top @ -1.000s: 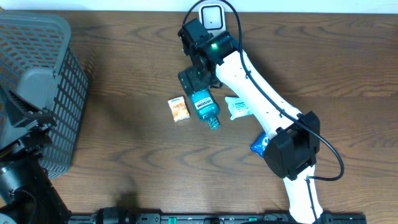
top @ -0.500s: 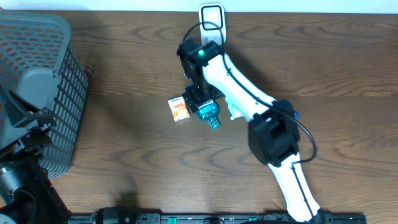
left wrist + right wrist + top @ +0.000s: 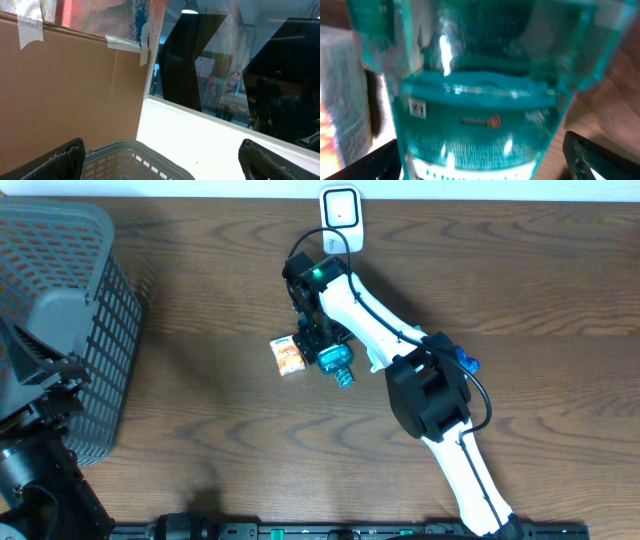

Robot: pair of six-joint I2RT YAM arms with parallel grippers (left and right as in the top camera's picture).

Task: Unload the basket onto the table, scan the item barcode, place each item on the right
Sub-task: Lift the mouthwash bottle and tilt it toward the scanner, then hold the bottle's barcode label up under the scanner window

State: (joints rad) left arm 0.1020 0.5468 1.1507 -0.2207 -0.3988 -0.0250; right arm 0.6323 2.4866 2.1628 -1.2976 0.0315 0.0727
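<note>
- Centrally on the brown wooden tabletop (image 3: pixel 180 410) lies a translucent teal plastic bottle (image 3: pixel 337 367).
- Right hand (image 3: pixel 485 162) spread astride it; left hand (image 3: pixel 162 160) spread, empty.
- Small orange carton (image 3: pixel 288 356) just beside; grey mesh basket (image 3: pixel 118 290) well apart, at the left edge.

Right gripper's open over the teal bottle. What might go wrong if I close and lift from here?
The orange box lies right beside the teal bottle; a finger of the right gripper may catch or shove it.
Round and lying on its side, the bottle may roll as the jaws close.
The barcode shows on the bottle's upward side; it may face away from the scanner.
</note>
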